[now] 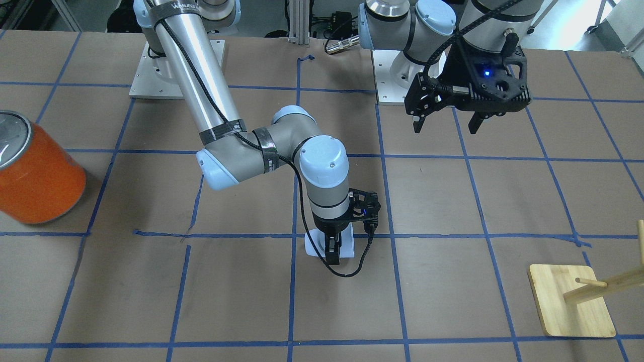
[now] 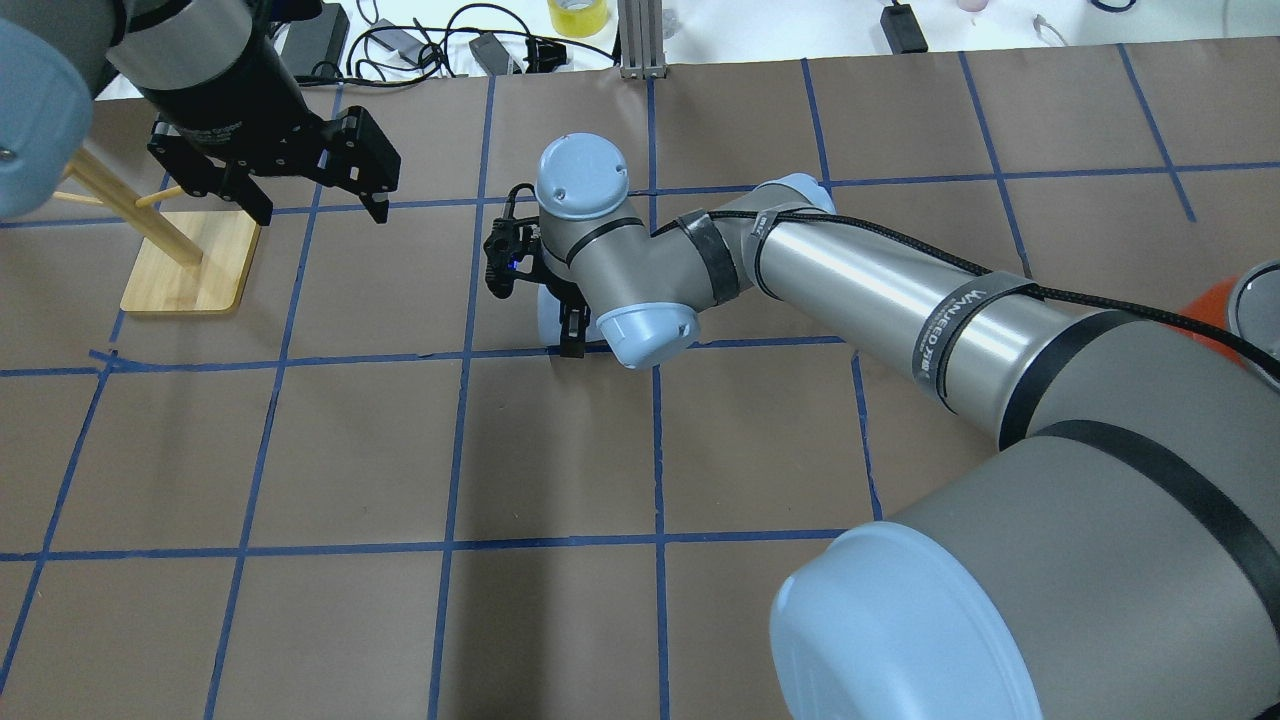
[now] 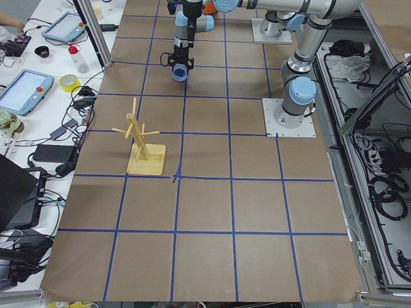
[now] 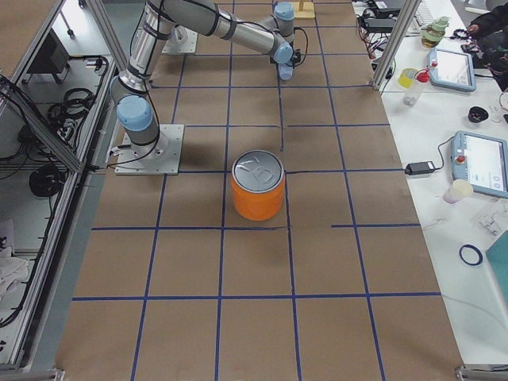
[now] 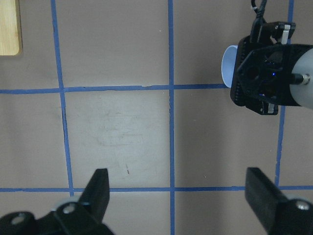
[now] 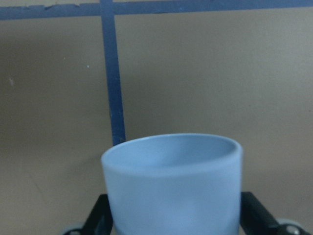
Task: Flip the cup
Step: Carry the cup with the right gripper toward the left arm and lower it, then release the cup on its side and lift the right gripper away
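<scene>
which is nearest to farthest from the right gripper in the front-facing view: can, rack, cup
1. cup, in the right gripper itself.
2. rack, on the robot's left side, towards the operators' edge.
3. can, far on the robot's right.

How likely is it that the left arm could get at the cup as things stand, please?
Probably not cleanly. The left pincer hangs open with bare table between, but the right pincer is opening around the cup, and its wrist covers it from above.

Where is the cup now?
Front-facing view: the cup is near the centre of the table, between the jaws of the right gripper, by a tape crossing.
</scene>
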